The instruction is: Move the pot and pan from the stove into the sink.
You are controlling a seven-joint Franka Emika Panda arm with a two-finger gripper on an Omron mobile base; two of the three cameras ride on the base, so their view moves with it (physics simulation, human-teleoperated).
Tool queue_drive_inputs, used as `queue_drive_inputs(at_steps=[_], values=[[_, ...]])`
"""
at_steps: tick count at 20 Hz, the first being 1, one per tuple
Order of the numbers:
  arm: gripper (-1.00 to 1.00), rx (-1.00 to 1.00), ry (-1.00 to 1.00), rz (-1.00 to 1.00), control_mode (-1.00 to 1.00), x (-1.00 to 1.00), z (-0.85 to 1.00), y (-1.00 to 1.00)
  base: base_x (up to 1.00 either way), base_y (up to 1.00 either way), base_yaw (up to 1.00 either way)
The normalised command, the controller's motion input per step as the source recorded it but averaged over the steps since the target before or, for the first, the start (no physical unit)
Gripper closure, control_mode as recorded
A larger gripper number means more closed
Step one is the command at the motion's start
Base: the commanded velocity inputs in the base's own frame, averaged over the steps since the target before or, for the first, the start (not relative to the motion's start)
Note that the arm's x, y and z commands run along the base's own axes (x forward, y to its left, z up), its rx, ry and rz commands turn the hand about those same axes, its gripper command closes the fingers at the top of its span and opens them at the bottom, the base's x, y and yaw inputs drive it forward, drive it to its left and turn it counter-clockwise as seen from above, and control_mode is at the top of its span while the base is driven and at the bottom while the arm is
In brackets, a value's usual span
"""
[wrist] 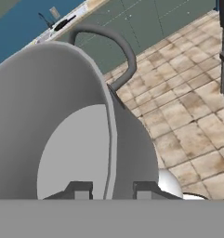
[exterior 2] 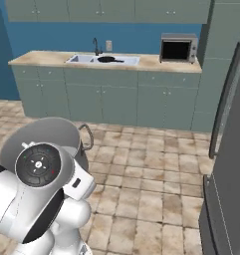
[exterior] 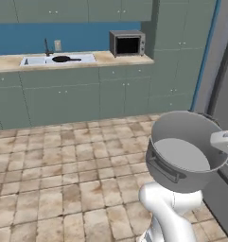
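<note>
My tool (wrist: 108, 190) pinches the pot (exterior: 184, 151) by its rim, one finger inside the wall, one outside, above the tiled floor (exterior: 63, 160). The pan (exterior: 61, 59) lies in the sink (exterior: 35, 61) on the far bench (exterior: 125, 58).

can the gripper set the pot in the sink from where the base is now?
Probably not. The gripper is shut on the pot rim, out over the tiled floor; the sink, with the pan in it, sits on the far counter. The base likely must drive closer.
</note>
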Motion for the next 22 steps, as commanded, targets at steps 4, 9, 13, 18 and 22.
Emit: queue_drive_inputs(at_steps=[4,9,13,18,22], values=[[1.0,0.0,0.0,0.0,1.0,0.0,0.0,0.0,-0.2,0.0,0.37],[1.0,0.0,0.0,0.0,1.0,0.0,0.0,0.0,0.02,0.0,0.0],[1.0,0.0,0.0,0.0,1.0,0.0,0.0,0.0,0.47,0.06,0.0],[1.0,0.0,0.0,0.0,1.0,0.0,0.0,0.0,0.68,0.14,0.0],[1.0,0.0,0.0,0.0,1.0,0.0,0.0,0.0,0.7,0.15,0.0]])
